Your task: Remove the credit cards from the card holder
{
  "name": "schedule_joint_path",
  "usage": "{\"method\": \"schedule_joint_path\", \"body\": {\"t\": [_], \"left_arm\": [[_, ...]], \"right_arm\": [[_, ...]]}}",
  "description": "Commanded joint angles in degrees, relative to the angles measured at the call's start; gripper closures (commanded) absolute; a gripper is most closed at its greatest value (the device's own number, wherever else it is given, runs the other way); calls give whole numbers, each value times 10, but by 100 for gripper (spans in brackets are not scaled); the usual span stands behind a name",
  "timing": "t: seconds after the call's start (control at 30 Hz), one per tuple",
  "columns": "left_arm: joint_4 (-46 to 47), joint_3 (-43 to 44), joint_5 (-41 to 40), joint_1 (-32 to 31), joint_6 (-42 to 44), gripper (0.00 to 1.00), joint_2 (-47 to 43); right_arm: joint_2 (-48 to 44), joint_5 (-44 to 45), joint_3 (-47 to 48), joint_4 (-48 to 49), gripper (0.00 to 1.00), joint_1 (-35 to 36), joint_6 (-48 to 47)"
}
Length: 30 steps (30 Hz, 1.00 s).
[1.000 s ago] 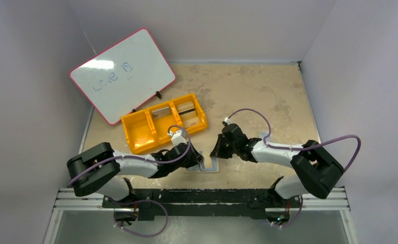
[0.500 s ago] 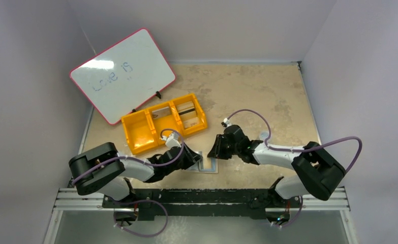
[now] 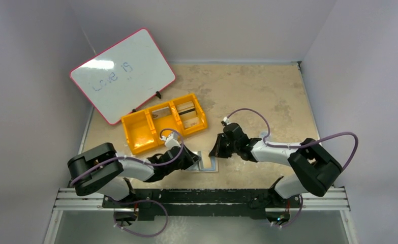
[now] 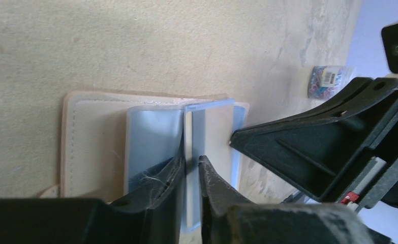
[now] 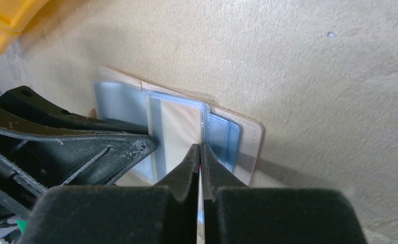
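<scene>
**A:** Tan table (image 3: 268,86), near edge. What has each gripper got?

**B:** The left gripper (image 4: 190,161) is pinched on a raised light-blue panel of the card holder (image 4: 92,147), which lies open between the arms. The right gripper (image 5: 201,147) is clenched, its tips at the sleeve edge. Whether it has the credit card (image 5: 179,132), I cannot tell.

**A:** Advice?

**B:** Left pins the holder flat. Right needs a sure bite on the card alone, then a straight pull along the sleeve.

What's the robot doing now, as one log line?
left gripper: jaws pinch wallet flap | right gripper: jaws shut at wallet sleeve | tan card: inside sleeve
</scene>
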Motion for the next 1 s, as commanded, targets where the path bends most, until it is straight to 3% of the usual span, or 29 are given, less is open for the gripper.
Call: {"method": "schedule_joint_path", "body": {"t": [0.0,0.07,0.23,0.47,0.97], "left_arm": [[-24,-9,-9,0,1,91,8],[-12,-10,-8,0,0,100,12],[-26,-22,-26,0,-13,100,-2],[-124,-26,-79,2,-4,100,-91],[-222,1,-92,2,17,100,-113]], "right_arm": [[55,7,-2,-35,100,14,-1],[57,7,-1,-35,100,14,-1],[59,11,-4,-40,100,10,4],[64,8,-8,-35,100,4,6],[74,15,-4,-40,100,4,5]]}}
